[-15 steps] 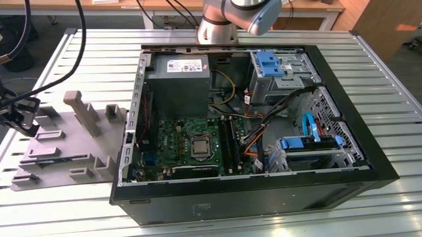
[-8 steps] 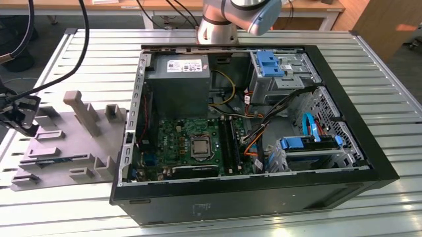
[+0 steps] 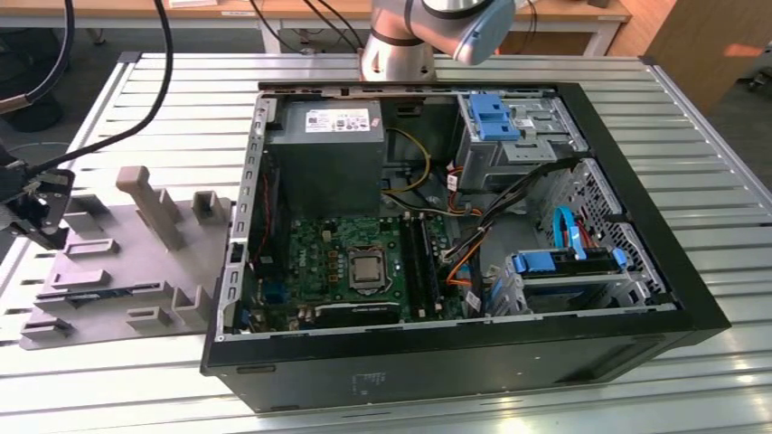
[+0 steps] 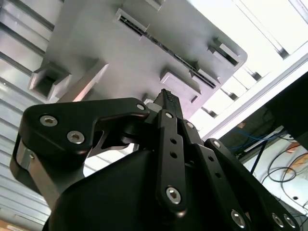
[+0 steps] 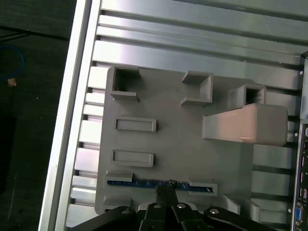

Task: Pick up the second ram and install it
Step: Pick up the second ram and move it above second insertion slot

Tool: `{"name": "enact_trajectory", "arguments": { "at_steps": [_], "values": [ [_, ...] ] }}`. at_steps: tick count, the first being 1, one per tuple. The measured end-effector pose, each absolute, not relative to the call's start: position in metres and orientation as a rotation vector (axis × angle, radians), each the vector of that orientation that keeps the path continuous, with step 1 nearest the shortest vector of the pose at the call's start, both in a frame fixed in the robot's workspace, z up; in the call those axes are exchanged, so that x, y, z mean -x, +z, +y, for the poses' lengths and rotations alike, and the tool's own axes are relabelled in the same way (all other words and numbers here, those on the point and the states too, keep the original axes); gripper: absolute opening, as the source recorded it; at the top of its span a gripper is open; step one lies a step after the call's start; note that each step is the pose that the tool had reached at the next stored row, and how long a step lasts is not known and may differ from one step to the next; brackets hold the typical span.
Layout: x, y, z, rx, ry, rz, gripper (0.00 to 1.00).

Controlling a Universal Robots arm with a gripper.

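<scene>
The second ram stood on its thin edge in a narrow slot of the grey holder plate, along the plate's side nearest the exterior camera. In that view its long axis ran almost across the picture, one end toward the exterior view's left and the other toward the open computer case. In the first wrist view the stick read as a slim blue strip held between two small grey blocks. In the second wrist view it was a dark line set in the plate. The gripper was lined up over about the middle of the stick's length, with its black fingers drawn together to a single tip and nothing between them. In the exterior view the gripper hung above the plate's far left part, raised clear of the stick rather than touching it. The second wrist view showed the joined tip with the plate beyond it. A tall grey block rose from the plate, well apart from the stick. The plate lay on a slatted aluminium table just beside the case. Inside the case were a green motherboard and its long black memory slots. The arm's base stood behind the case.
</scene>
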State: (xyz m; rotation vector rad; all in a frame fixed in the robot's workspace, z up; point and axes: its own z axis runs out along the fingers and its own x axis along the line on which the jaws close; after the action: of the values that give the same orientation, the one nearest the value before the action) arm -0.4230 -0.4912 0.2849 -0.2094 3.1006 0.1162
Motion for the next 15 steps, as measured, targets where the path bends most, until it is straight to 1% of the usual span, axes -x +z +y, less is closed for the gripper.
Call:
{"name": "enact_trajectory", "arguments": {
  "at_steps": [15],
  "values": [
    [0.423, 0.2839, -0.4912, 0.632, 0.122, 3.053, 0.11]
  ]
}}
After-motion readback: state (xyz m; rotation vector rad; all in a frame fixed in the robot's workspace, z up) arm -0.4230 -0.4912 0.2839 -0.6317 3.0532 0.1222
